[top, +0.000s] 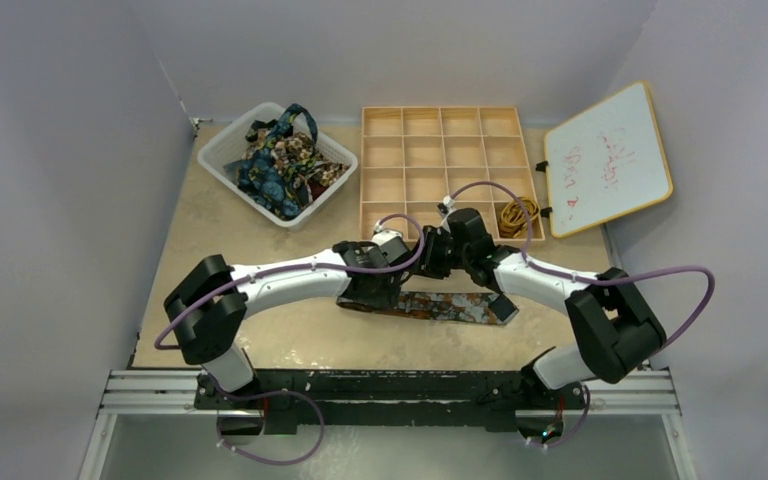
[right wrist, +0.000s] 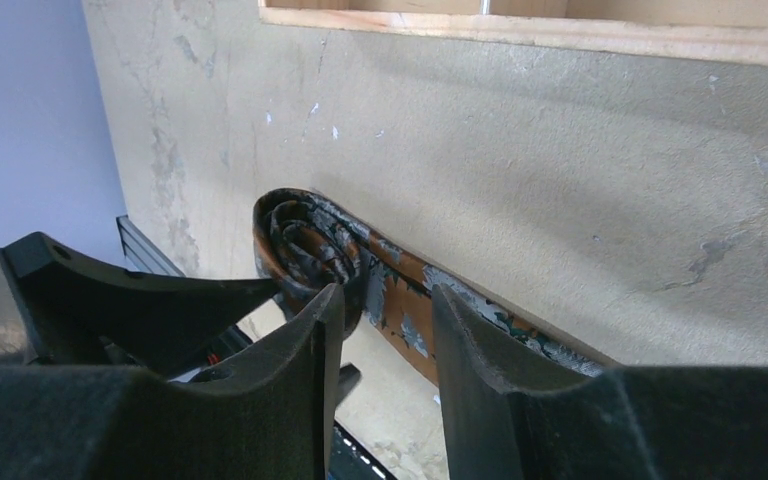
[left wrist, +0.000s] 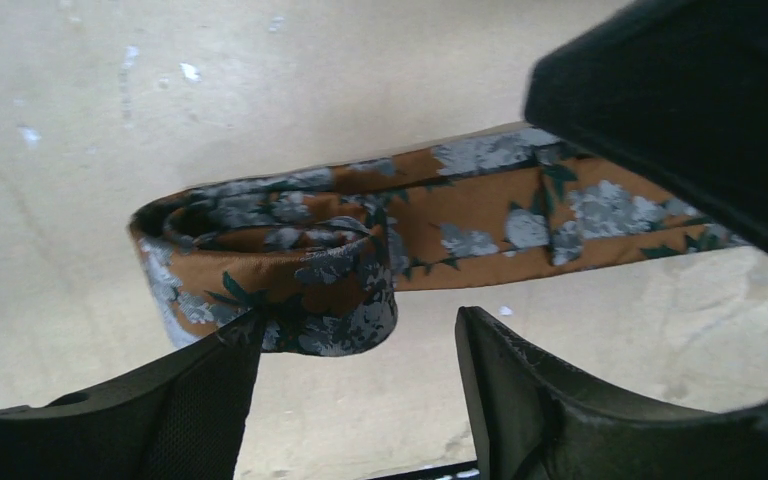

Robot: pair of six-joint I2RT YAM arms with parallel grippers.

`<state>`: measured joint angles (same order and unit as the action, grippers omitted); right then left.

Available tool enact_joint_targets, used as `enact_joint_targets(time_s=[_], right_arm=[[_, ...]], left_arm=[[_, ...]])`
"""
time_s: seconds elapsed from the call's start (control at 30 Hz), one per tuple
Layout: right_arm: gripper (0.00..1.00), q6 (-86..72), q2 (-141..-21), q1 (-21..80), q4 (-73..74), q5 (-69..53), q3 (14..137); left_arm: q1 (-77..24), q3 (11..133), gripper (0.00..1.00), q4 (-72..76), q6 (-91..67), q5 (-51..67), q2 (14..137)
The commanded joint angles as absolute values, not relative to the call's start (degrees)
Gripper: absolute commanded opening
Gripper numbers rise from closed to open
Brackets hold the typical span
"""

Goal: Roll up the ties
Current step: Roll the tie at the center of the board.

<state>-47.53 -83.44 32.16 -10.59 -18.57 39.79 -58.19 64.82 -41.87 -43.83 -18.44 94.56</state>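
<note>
**Fig. Tie-rolling: coil started at one end, most of the length still flat**

Overhead view, centre frame: the brown tie (top: 450, 305) lies flat on the surface (top: 280, 340), just below the two wrists. Its left end is wound into a small roll (left wrist: 270, 270).

The left fingers (left wrist: 200, 400) stand spread and pinch nothing. The roll sits just above their gap, its lower edge at the tip of the finger at lower left. The right fingers (right wrist: 470, 350) are partly parted with a clear gap and pinch nothing that can be seen. The roll lies just beyond one tip, and the flat tail runs toward lower right behind them.

The step in hand is judged to be a re-grip on the roll before the next turn.
- **Grip:** close across the roll's flat faces, lightly. The coil looks loose in the right wrist view and could spring open.
- **Turn:** roll toward the free tail, keeping the layer edges flush so the roll does not telescope.
- **Tail:** the other fingers can hold it down and straight.

At upper left a basket (top: 222, 150) holds more ties (top: 280, 165). At upper centre a tray (top: 363, 160) has a gold tie (top: 516, 214) coiled in a lower-right compartment.

Writing: the whiteboard (top: 610, 165) at upper right bears red marks, too faint to read. No brand or label is visible.
</note>
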Motion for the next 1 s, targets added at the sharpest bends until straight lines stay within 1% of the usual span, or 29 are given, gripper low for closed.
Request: enact_joint_targets(time_s=[0.0,0.1,0.2,0.37,0.47,0.57,0.63,0.7,0.73,0.8,0.97], right_arm=[[0.42,-47.01,-83.02,31.82,-11.31,-19.7,39.18],[0.44,-46.61,-82.95,31.82,-11.42,-19.78,39.2],[0.49,-45.93,-81.77,31.82,-12.45,-19.78,38.89],[0.55,-41.44,-79.37,31.82,-13.98,-19.83,39.0],[0.58,-35.33,-79.07,31.97,-17.36,-21.26,40.5],[0.61,-30.46,-77.05,32.88,-19.96,-20.73,40.69],[0.64,-27.5,-75.63,33.08,-22.89,-20.41,39.8],[0.96,-23.65,-75.42,34.75,-26.14,-20.36,38.72],[0.98,-21.43,-75.95,36.08,-26.44,-20.28,38.95],[0.99,-16.25,-78.09,40.08,-25.35,-18.87,40.78],[0.99,-2.98,-85.19,52.07,-18.22,-10.21,46.29]], left_arm=[[-58.12,62.78,0.7,-34.47,-42.9,-12.45,92.74],[-57.34,62.01,0.72,-33.29,-43.55,-10.61,93.49],[-56.44,60.93,0.72,-32.05,-44.59,-10.36,92.08],[-55.68,59.33,0.76,-27.19,-43.29,-8.59,83.31],[-54.04,58.34,0.79,-25.86,-42.4,-7.35,77.47],[-49.43,56.23,0.79,-26.24,-41.85,-4.26,71.84],[-46.52,54.08,0.8,-26.95,-42.0,-4.19,68.4],[-42.13,51.62,0.82,-27.89,-42.52,-2.97,65.24],[-39.28,50.13,0.82,-27.9,-42.49,-1.2,63.83],[-32.08,46.91,0.82,-27.95,-42.17,3.42,61.67],[-19.91,39.6,0.85,-25.94,-42.18,13.4,57.17]])
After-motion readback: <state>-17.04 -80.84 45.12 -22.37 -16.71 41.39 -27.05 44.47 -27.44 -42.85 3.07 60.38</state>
